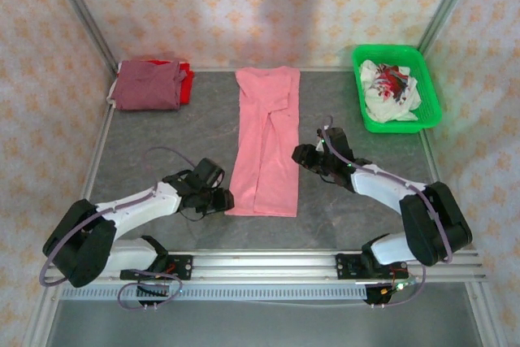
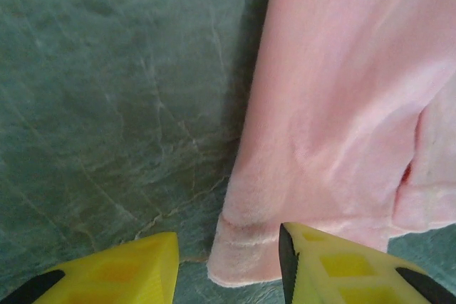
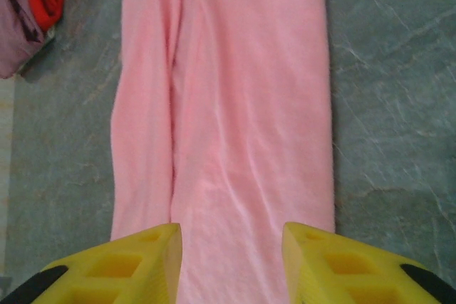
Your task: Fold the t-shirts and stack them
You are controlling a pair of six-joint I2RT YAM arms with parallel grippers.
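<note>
Salmon-pink t-shirt [image 1: 266,140] folded into a long strip mid-counter [image 1: 179,140], with a spread hand at each side.

The strip runs from the far edge toward the near one. The left hand [image 1: 218,199] sits low at the strip's near left corner, fingers spread: one over bare stone, the other over the hem, pinching nothing. The right hand [image 1: 302,154] is at the strip's right edge, fingers apart above the cloth. A folded maroon t-shirt [image 1: 148,85] lies on a red t-shirt [image 1: 186,80] in the far left corner. A green basket [image 1: 387,49] at far right holds crumpled white-and-red cloth [image 1: 390,91].
</note>
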